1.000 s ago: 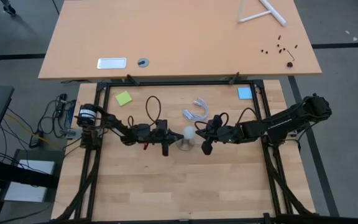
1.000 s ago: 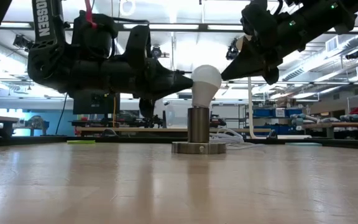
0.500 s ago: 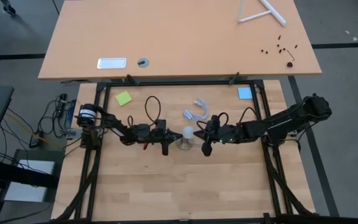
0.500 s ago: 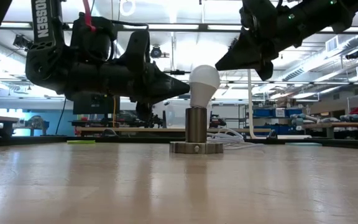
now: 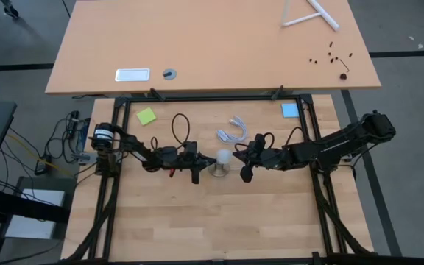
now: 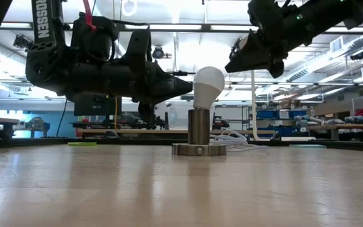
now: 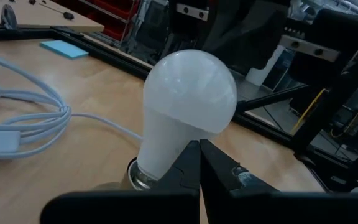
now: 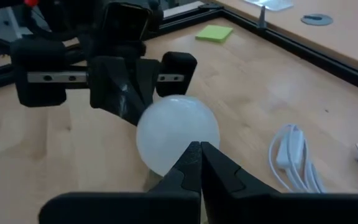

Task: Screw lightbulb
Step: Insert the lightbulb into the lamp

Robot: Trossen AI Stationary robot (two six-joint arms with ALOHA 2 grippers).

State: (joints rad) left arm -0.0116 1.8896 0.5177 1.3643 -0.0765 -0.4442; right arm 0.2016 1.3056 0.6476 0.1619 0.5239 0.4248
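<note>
The white frosted lightbulb (image 6: 208, 85) stands with its narrow end in the metal socket post (image 6: 200, 126) on a round base (image 6: 200, 149) at mid-table, leaning a little. It also shows in the high view (image 5: 224, 156). My left gripper (image 6: 191, 87) is shut, level, with its tips at the bulb's left side. My right gripper (image 6: 227, 67) is shut, just up and to the right of the bulb's head. A narrow gap shows there in the low view. Each wrist view looks past shut fingertips onto the bulb (image 7: 188, 106) (image 8: 178, 134). My left gripper's shut fingertips (image 6: 188, 87) lie against the left side of the bulb's body (image 6: 196, 89), below its widest part. They come in level from the table's left. The bulb stays in the socket, leaning slightly.
The socket's white cord (image 5: 232, 131) lies coiled just beyond the socket, toward the far edge. A green note (image 5: 146, 116) and a blue note (image 5: 290, 110) lie near the far corners. A second table (image 5: 212, 44) stands behind.
My right gripper went left against the bulb's head, then drew back right and slightly up, off the bulb. The bulb's head swayed left and came back. Both grippers have stayed shut.
</note>
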